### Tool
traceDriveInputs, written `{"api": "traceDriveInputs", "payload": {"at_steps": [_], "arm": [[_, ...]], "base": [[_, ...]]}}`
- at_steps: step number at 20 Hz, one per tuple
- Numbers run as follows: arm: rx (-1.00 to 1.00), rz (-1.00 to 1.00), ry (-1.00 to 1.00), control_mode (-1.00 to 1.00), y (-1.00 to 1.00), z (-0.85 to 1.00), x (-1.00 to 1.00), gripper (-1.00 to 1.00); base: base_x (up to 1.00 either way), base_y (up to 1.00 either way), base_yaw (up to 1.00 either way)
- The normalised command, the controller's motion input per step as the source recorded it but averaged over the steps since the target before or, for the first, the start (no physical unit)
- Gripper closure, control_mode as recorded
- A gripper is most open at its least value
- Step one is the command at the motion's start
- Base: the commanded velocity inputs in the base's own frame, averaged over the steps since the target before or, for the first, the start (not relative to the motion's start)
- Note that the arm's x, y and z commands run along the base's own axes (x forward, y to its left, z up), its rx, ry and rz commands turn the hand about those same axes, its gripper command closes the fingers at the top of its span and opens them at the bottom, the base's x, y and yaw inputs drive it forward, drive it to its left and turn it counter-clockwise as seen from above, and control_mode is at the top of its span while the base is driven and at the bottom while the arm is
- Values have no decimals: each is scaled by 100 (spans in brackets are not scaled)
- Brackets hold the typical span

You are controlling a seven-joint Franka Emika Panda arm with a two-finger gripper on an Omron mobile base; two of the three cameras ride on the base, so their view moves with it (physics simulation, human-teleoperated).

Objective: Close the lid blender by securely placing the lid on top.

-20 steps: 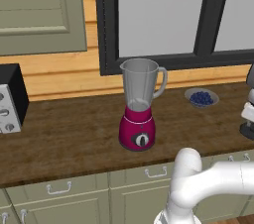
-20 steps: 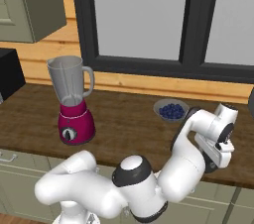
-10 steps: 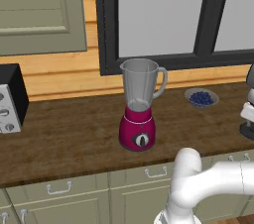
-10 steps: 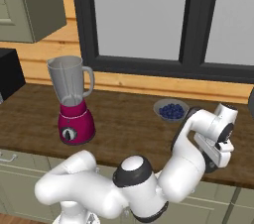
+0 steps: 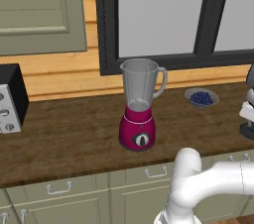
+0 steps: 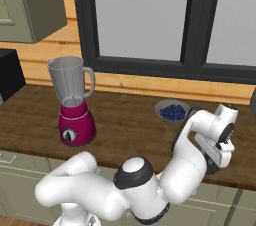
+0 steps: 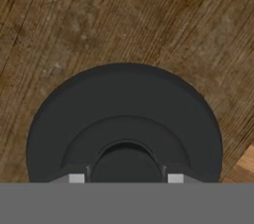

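Hand view: lid (image 7: 124, 124) flat on counter (image 7: 74, 20) just under gripper (image 7: 124, 178), jaw state unclear, blender (image 5: 139, 104) far left with jar open, so lifting and capping all remain.

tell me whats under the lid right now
The lid lies flat on the wooden counter, whose grain shows all around it. The patch directly beneath is covered by the disc.

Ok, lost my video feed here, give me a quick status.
Hand right above the lid, lid flat on the counter; grip state unclear. Blender jar open, no lid on. Bowl of blueberries between them.
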Motion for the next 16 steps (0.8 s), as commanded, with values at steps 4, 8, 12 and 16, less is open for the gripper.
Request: {"api": "traceDriveInputs", "payload": {"at_steps": [4,8,12,16], "arm": [[0,0,0,-100,0,0,0,100],[0,0,-1,-100,0,15,-3,100],[3,0,-14,-100,0,86,-15,100],[1,0,-18,-100,16,100,-1,100]], "base": [[0,0,0],[0,0,0],[0,0,0],[0,0,0]]}}
